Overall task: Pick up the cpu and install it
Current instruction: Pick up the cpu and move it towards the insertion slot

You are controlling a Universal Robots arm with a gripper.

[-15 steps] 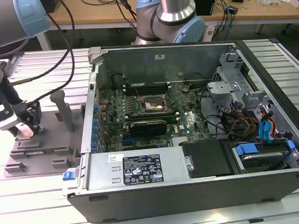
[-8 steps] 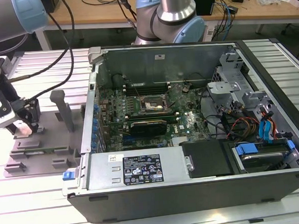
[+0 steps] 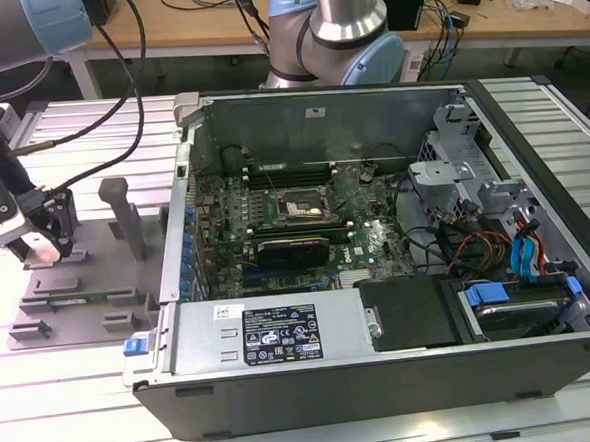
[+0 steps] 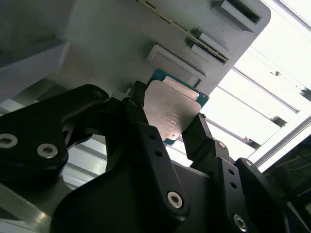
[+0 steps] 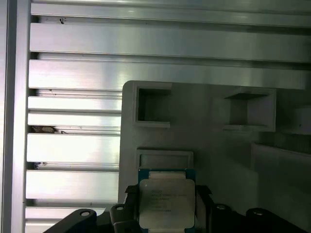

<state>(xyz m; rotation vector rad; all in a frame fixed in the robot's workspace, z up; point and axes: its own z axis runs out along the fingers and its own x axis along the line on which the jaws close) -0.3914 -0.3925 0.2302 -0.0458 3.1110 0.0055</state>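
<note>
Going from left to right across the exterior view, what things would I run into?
The pincer → upright post of the grey tray → computer case's side wall → black socket on the motherboard → blue-tabbed drive bay.

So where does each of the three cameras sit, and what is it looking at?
Exterior view: off the arm, looking down on the open computer case and grey tray; shows arm and end effector.
First wrist view: on the wrist, facing the tray; black fingers flank the cpu.
Second wrist view: on the wrist, looking along those fingers at the cpu.
Both wrist views share cpu, fingers and tray.
</note>
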